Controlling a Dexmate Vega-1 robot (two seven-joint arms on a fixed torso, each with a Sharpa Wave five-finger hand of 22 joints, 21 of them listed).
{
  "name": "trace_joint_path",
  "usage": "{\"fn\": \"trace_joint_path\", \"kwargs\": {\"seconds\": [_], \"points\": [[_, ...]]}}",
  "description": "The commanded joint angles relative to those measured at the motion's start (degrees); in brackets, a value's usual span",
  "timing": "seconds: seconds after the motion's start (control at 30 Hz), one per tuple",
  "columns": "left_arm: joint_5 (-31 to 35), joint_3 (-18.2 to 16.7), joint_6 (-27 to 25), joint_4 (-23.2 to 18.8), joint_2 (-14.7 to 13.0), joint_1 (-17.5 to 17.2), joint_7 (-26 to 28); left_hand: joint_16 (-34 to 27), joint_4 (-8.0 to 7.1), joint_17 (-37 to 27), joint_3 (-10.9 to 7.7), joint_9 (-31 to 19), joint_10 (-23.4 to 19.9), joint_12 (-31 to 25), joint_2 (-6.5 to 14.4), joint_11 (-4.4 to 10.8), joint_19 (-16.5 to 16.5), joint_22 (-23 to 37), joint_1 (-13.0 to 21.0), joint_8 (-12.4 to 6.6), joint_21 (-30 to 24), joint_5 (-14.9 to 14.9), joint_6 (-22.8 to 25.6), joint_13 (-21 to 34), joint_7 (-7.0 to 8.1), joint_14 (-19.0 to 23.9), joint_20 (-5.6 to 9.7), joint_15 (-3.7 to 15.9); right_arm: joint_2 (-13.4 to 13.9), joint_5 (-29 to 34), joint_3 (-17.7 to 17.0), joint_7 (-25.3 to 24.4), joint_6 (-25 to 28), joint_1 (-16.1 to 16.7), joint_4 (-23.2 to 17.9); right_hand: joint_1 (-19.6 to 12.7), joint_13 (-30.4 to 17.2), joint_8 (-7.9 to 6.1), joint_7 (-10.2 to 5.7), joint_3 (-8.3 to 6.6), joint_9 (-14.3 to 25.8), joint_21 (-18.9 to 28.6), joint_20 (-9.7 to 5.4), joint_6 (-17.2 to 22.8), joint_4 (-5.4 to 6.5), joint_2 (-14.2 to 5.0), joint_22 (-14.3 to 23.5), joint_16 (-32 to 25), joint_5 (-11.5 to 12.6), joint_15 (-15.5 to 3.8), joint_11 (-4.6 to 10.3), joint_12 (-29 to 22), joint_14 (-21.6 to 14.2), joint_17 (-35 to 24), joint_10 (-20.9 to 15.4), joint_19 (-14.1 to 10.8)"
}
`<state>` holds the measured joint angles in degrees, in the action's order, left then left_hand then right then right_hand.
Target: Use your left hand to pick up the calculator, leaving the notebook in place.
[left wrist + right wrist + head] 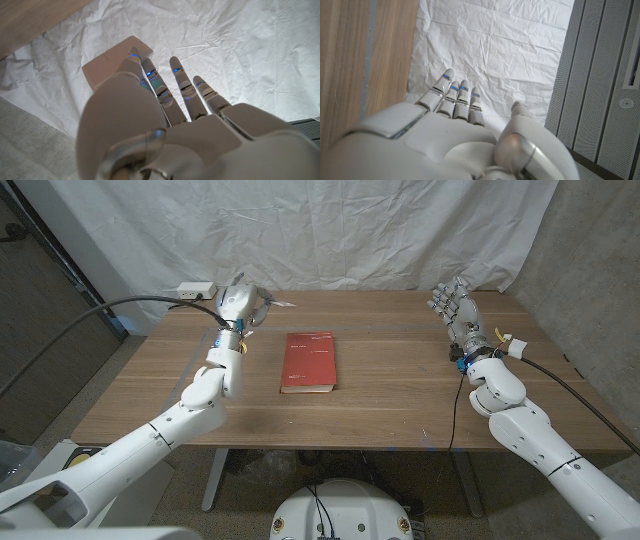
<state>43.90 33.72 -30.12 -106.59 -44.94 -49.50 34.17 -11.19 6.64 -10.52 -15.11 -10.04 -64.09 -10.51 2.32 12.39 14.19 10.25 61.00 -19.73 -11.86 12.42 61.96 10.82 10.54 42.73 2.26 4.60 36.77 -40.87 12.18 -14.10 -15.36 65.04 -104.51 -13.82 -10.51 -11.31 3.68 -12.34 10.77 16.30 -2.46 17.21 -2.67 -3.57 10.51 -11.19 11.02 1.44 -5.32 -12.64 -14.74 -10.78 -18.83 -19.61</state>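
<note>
The red notebook [308, 362] lies closed on the wooden table [400, 395], near its middle. My left hand [238, 304] is raised above the table's back left part, well left of and behind the notebook. It holds a thin, flat, pale calculator [276, 302] that sticks out to the right of the fingers. In the left wrist view the calculator [117, 62] shows as a pale slab against the white sheet, with my left hand's [165, 125] fingers [150, 75] lying along it. My right hand [456, 310] stands upright over the table's right side, fingers spread, holding nothing; in the right wrist view this hand [455, 130] also has nothing in it.
A white box [195, 288] with a cable sits at the table's back left corner, just behind my left hand. A white sheet [330, 230] hangs behind the table. A black cable [100, 315] runs along my left arm.
</note>
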Motion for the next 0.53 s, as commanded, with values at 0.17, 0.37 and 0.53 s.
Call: {"fn": "trace_joint_path", "kwargs": {"seconds": [0.17, 0.37, 0.53], "points": [[1.63, 0.24, 1.14, 0.74, 0.93, 0.23, 0.53, 0.22, -0.06, -0.11, -0.64, -0.21, -0.02, -0.35, 0.26, 0.09, -0.07, 0.19, 0.24, -0.4, -0.04, -0.02, 0.31, 0.27, 0.14, -0.03, 5.93, 7.26, -0.25, -0.75, -0.01, 0.32, 0.36, -0.35, 0.38, 0.03, -0.29, -0.06, 0.03, -0.09, 0.22, -0.1, -0.13, 0.27, -0.38, -0.09, 0.28, -0.01, -0.1, -0.17, 0.27, 0.06, -0.6, -0.14, -0.5, -0.59], [1.78, 0.49, 1.09, 1.21, 1.5, 0.73, 0.09, 0.21, -0.05, -0.1, -0.77, -0.32, -0.02, -0.35, 0.2, 0.1, -0.1, 0.18, 0.27, -0.35, -0.02, -0.07, 0.29, 0.27, 0.17, 0.02, 5.86, 7.25, -0.49, -0.88, 0.09, 0.45, 0.44, -0.81, 0.8, 0.05, -0.29, -0.09, -0.01, -0.08, 0.22, -0.23, 0.03, 0.37, -0.4, -0.12, 0.29, 0.0, -0.11, -0.14, 0.43, 0.09, -0.62, -0.15, -0.45, -0.49], [1.9, 0.41, 0.7, 0.95, 1.69, 0.86, -0.38, 0.22, -0.02, -0.09, -0.9, -0.3, -0.07, -0.36, 0.21, 0.11, -0.09, 0.18, 0.35, -0.33, -0.02, -0.11, 0.43, 0.27, 0.16, 0.01, 5.91, 7.28, -0.79, -1.06, 0.33, 0.96, 0.3, -1.31, 1.59, 0.06, -0.29, -0.12, -0.07, -0.07, 0.22, -0.28, 0.05, 0.44, -0.41, -0.12, 0.3, 0.0, -0.11, -0.14, 0.33, 0.08, -0.64, -0.15, -0.51, -0.49]]}}
